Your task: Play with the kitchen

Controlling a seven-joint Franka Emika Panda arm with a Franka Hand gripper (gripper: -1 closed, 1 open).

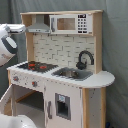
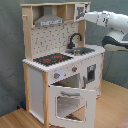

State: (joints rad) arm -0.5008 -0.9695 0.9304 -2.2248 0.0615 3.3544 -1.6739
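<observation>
White-and-wood kitchen (image 2: 55, 70) stands upright, long axis vertical, oven door (image 2: 70, 102) hanging open; end effector state unclear.

My gripper (image 2: 86, 13) is in front of the tall white-and-wood toy kitchen's (image 2: 37, 85) upper shelf; finger state indeterminable.

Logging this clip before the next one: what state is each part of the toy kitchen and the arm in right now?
kitchen: upright, on a wood floor.
oven door: swung open, tilted outward.
cupboard door: closed.
faucet: upright, spout over the sink.
sink: contents unclear.
hob: nothing on it.
arm: raised, reaching to the top shelf; gripper in front of it.
</observation>
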